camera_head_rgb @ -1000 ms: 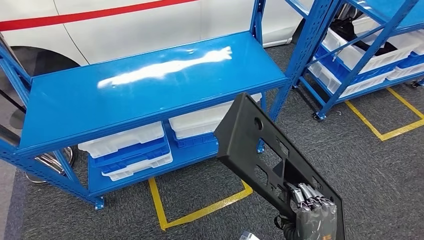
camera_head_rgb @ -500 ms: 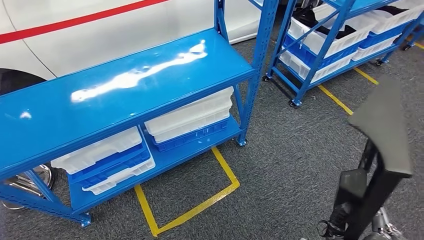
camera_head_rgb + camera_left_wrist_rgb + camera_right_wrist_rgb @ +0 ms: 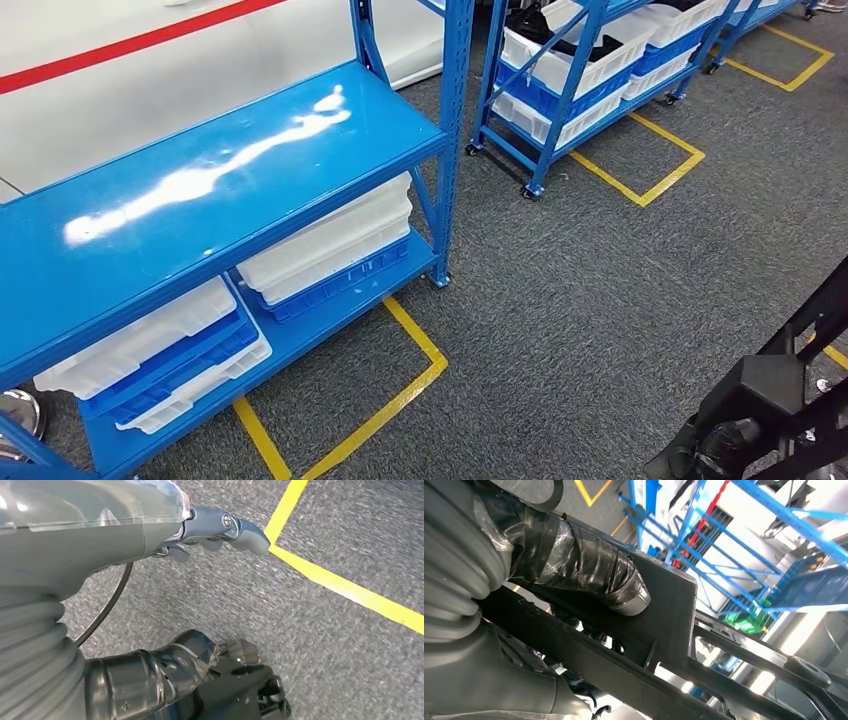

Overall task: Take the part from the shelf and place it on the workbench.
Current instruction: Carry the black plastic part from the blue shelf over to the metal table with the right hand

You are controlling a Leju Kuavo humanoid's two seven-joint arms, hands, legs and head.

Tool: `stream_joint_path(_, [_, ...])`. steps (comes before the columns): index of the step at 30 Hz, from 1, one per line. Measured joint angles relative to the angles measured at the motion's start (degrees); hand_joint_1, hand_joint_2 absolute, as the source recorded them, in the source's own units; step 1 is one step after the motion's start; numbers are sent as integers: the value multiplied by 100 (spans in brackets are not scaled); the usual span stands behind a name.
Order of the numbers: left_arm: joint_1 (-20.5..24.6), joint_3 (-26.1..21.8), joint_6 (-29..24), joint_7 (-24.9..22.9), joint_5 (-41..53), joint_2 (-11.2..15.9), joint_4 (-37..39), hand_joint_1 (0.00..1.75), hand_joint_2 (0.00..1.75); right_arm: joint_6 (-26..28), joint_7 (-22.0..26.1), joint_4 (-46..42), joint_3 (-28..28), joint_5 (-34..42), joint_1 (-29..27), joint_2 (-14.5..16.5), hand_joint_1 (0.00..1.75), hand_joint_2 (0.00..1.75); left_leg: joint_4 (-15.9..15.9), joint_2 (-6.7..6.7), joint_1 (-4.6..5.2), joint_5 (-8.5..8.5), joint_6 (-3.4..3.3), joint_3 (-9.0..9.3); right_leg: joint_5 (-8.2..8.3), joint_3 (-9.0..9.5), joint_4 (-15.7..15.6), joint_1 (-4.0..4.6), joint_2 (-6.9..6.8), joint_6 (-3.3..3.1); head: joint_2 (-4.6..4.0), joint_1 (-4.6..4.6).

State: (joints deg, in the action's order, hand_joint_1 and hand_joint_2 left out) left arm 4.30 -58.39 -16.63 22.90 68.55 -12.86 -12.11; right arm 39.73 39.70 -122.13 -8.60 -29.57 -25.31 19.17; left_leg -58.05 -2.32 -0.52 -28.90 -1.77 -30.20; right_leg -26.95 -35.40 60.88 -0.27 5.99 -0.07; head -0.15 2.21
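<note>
Camera: swinging right since earlier frames; I'm seeing the blue shelf (image 3: 200, 190) sliding leftward.
Part: black part (image 3: 790, 400) sitting low right.
Right hand (image 3: 574, 565): clamping the part.
Left hand (image 3: 215, 530): hanging empty, fingers loosely curled.

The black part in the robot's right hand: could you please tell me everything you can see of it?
The black part looks like matte moulded plastic: a flat plate section joined to long bars with openings between them. The right hand holds it, its tape-wrapped thumb pressed across the plate's face. In the head view it shows at the lower right corner as dark angled bars and a block-shaped section above the grey carpet, apart from the blue shelves. Its full outline is cut off by the frame edges.
</note>
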Motion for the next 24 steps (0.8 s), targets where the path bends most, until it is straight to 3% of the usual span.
stream_joint_path(3, [-3,-9,-3,16,2,-8,0,0,175,1,2,-22,-12,-13,2,0,175,175,71,224,-8,49,-68,8,-462,-343,745,0,-421,67,0,13])
stream_joint_path(4, [-9,-15,-4,17,2,-8,0,0,175,1,2,-22,-13,-16,4,0,175,175,70,308,-5,46,-75,3,-611,-499,1084,-20,-484,95,0,13])
stream_joint_path(6, [-16,-25,-8,18,2,-7,0,0,175,1,3,-21,-15,-16,0,0,175,175,67,470,-4,34,-66,0,-642,-606,1354,-71,-546,144,0,13])
stream_joint_path(8, [-8,-28,-9,18,2,-12,0,0,175,1,3,-21,-16,-13,-1,0,175,175,58,606,-9,8,-34,16,-321,-296,825,-112,-653,173,0,13])
stream_joint_path(10, [-2,-28,-10,17,2,-18,0,0,175,1,2,-20,-16,-10,2,0,175,175,44,710,2,-31,21,50,-100,86,120,-94,-903,156,0,14])
stream_joint_path(12, [1,-29,-11,15,1,-19,0,0,175,2,2,-21,-17,-8,3,0,175,175,41,795,25,-60,81,83,-99,193,-112,-45,-1023,99,0,13])
stream_joint_path(15, [15,-30,-13,7,3,-21,0,0,175,3,2,-24,-20,-7,-6,1,175,175,66,923,20,-89,173,149,-79,174,-127,-23,-852,0,0,9])
stream_joint_path(16, [22,-30,-13,2,5,-22,0,0,175,3,3,-25,-21,-8,-11,5,175,175,22,882,3,-150,202,151,-69,183,-145,-28,-786,-35,0,9])
stream_joint_path(18, [25,-31,-13,-12,13,-23,0,0,175,4,3,-33,-24,-7,-13,20,175,175,-417,634,-26,-443,227,-26,-54,204,-169,-41,-672,-92,0,8])
stream_joint_path(20, [8,-32,-10,-28,19,-23,0,0,175,4,3,-50,-27,6,-12,32,175,175,-1206,394,-27,-788,211,-410,-53,207,-169,-27,-550,-129,0,8])
stream_joint_path(21, [-5,-32,-7,-37,20,-23,0,0,175,4,3,-57,-30,13,-15,33,175,175,-1467,335,-23,-833,198,-551,-54,212,-166,-14,-477,-138,0,9])
stream_joint_path(22, [-20,-33,-4,-45,20,-22,0,0,175,4,3,-62,-34,19,-17,33,175,175,-1517,296,-19,-754,180,-601,-56,220,-160,-2,-393,-144,0,9])
stream_joint_path(24, [-36,-34,-1,-56,21,-19,0,0,175,5,3,-68,-44,21,-20,33,175,175,-992,167,-14,-325,128,-420,-63,232,-138,9,-223,-143,0,9])
